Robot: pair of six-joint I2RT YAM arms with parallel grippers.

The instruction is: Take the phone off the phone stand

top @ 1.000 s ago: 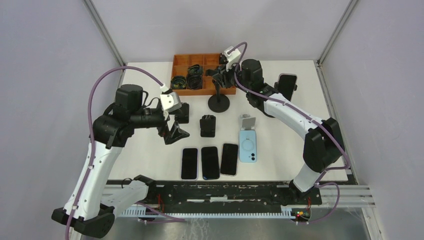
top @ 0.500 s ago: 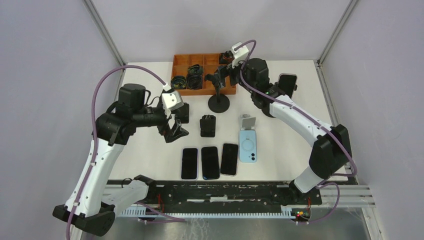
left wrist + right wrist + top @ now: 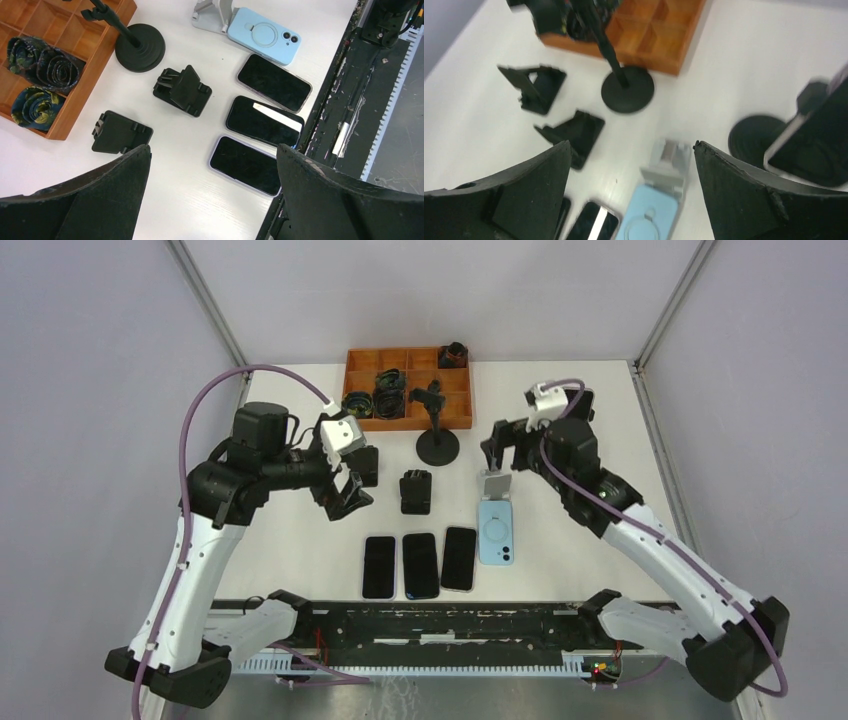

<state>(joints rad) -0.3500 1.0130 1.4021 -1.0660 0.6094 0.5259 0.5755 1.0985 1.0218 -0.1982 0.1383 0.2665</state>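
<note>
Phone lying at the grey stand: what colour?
The phone is light blue; clearest in the left wrist view.

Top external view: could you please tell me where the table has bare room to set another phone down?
Bare: the far strip between the orange tray and the propped phone; the near right, between the blue phone and the table edge. Crowded: the middle, around folding stands and black phones.

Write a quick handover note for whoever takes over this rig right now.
Left end effector: open, empty, by the black folding stands.
Right end effector: open, empty, above the silver stand.
Done: three dark phones and the light blue phone lie flat.
Left: one phone sits on the round-base stand, right rear; lift it off.
</note>
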